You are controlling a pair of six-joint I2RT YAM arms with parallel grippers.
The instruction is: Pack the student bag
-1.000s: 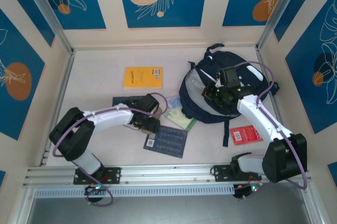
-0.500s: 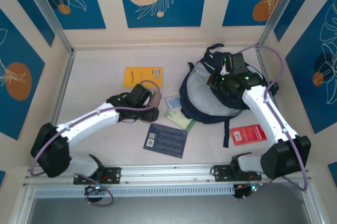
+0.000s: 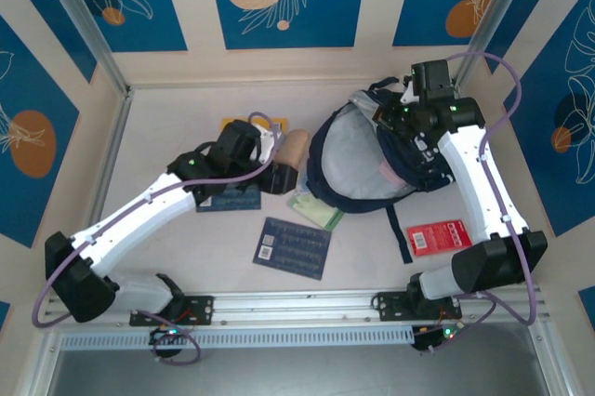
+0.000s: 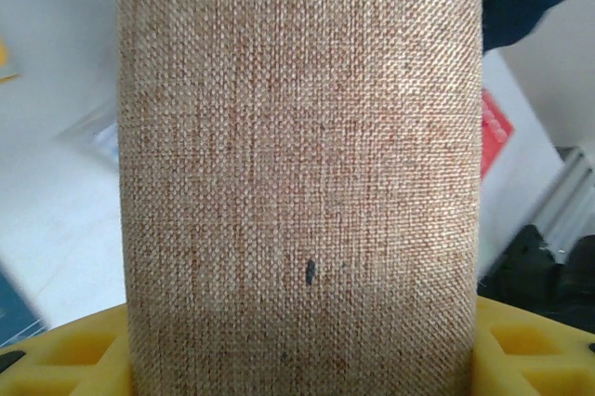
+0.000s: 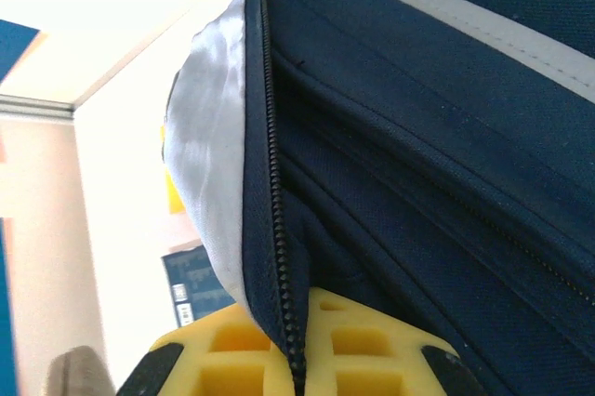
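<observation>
Tan woven cloth: a soft pouch is clamped in my left pincer, its long axis pointing right at the backpack, which lies at the far right of the tabletop. My right pincer is closed on the zipper rim, holding the mouth up toward the pouch. The left arm is nearer, and the pouch's tip is just beside the opening.

Table w/ student bag, yellow book, navy booklet, red pack.
</observation>
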